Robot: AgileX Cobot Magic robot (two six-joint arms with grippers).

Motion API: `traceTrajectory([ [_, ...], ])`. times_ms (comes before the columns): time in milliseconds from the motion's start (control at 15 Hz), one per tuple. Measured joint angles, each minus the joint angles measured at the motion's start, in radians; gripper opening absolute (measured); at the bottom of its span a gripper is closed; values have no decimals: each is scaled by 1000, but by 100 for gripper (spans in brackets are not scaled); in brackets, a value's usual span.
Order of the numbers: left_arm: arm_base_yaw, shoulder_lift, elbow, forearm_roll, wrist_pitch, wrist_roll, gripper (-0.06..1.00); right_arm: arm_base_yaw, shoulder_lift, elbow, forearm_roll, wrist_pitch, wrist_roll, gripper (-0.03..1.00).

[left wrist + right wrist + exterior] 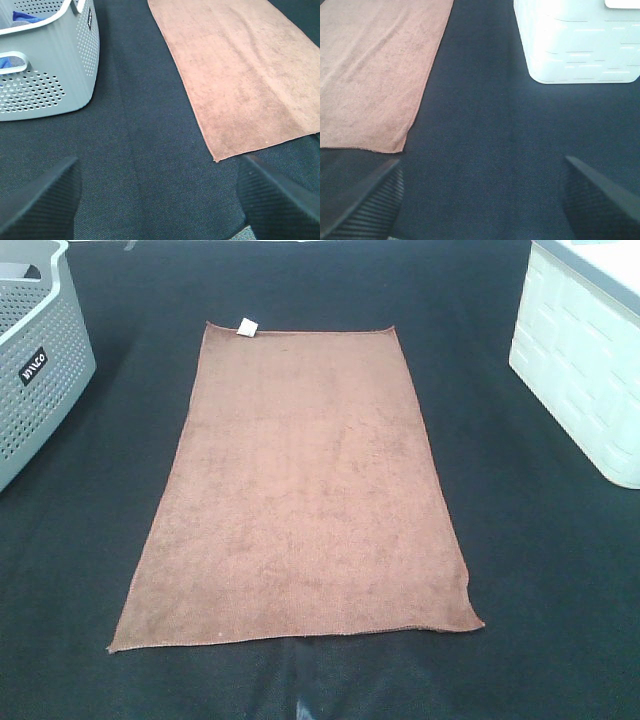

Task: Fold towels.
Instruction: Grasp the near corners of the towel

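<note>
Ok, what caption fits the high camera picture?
A rust-brown rectangular microfibre towel lies flat and unfolded on the dark table, between a grey perforated plastic basket and a white plastic bin.

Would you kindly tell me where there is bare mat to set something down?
Bare mat lies between the basket and the towel, and between the towel and the white bin. The towel fills the middle.
</note>
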Motion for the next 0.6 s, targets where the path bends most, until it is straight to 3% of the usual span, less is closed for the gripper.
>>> traceTrajectory([
  [600, 0, 0, 0, 0, 0, 0, 80, 0, 0, 0, 0, 0, 0, 79],
])
